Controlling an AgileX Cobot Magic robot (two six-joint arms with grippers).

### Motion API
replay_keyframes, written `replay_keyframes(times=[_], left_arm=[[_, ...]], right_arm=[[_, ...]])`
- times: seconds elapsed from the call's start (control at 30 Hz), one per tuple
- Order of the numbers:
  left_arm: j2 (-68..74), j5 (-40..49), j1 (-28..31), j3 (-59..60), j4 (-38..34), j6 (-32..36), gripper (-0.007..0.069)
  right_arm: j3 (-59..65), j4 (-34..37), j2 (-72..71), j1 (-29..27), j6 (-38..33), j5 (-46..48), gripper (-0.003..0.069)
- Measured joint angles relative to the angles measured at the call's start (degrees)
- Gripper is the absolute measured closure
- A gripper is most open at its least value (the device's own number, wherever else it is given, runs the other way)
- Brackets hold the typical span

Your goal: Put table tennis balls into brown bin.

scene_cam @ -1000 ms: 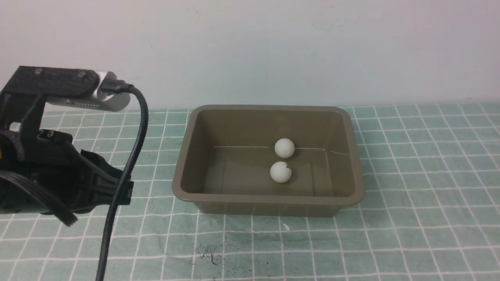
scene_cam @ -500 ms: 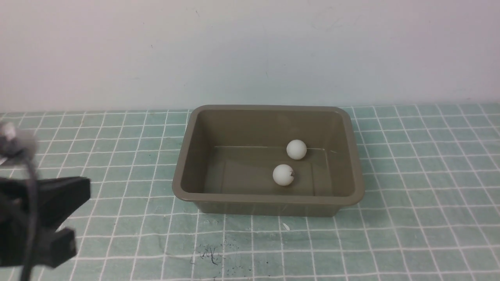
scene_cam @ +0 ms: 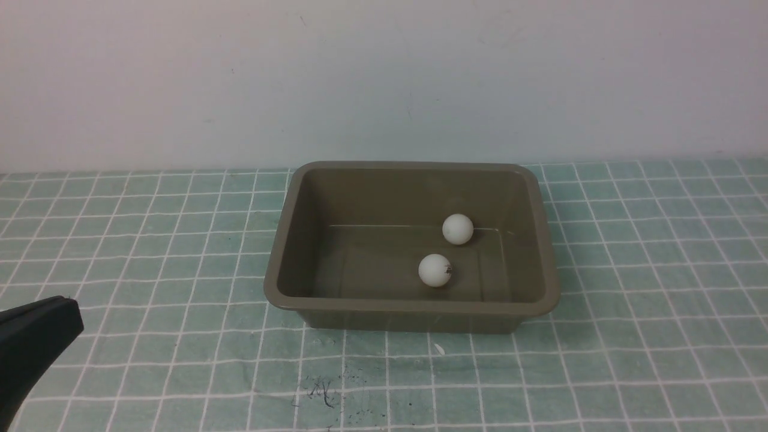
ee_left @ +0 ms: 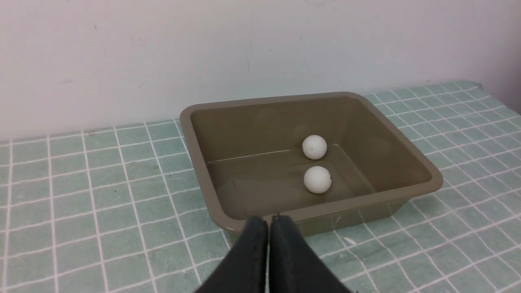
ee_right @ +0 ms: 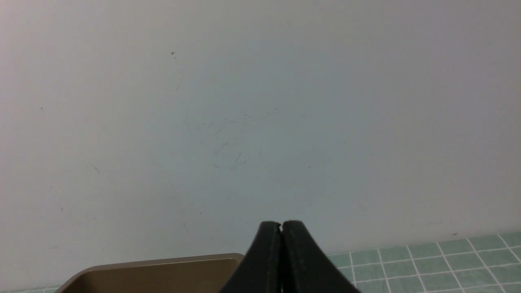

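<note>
The brown bin (scene_cam: 279,258) stands in the middle of the green checked cloth, also seen in the left wrist view as the brown bin (ee_left: 415,160). Two white table tennis balls lie on its floor: one (scene_cam: 458,229) by the far wall, one with a dark mark (scene_cam: 435,270) nearer the front; the same balls (ee_left: 314,147) (ee_left: 317,179) show in the left wrist view. My left gripper (ee_left: 268,221) is shut and empty, pulled back at the front left (scene_cam: 66,312). My right gripper (ee_right: 281,226) is shut, empty, facing the wall.
A pale wall (scene_cam: 384,78) rises right behind the bin. The green checked cloth (scene_cam: 660,300) covers the table on all sides. A corner of the bin rim (ee_right: 163,262) shows low in the right wrist view.
My left arm has drawn back to the lower left, nearly out of the front view. The far ball rolled right along the back wall; the marked ball shifted slightly.
</note>
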Motion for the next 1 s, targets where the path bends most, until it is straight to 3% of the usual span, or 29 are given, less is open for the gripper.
replay_keyframes(times=[0.27,0.43,0.57,1.0], left_arm=[[-2.1,-2.7,2.1,4.9,9.3,0.6,0.0629],[-10.8,-7.7,12.3,17.8,11.9,0.0,0.0629],[-18.6,-8.2,17.1,27.9,12.2,1.2,0.0629],[-21.7,-9.2,18.2,32.9,12.2,1.5,0.0629]], right_arm=[[0.0,0.0,0.0,0.0,0.0,-0.1,0.0669],[0.0,0.0,0.0,0.0,0.0,0.0,0.0669],[0.0,0.0,0.0,0.0,0.0,0.0,0.0669],[0.0,0.0,0.0,0.0,0.0,0.0,0.0669]])
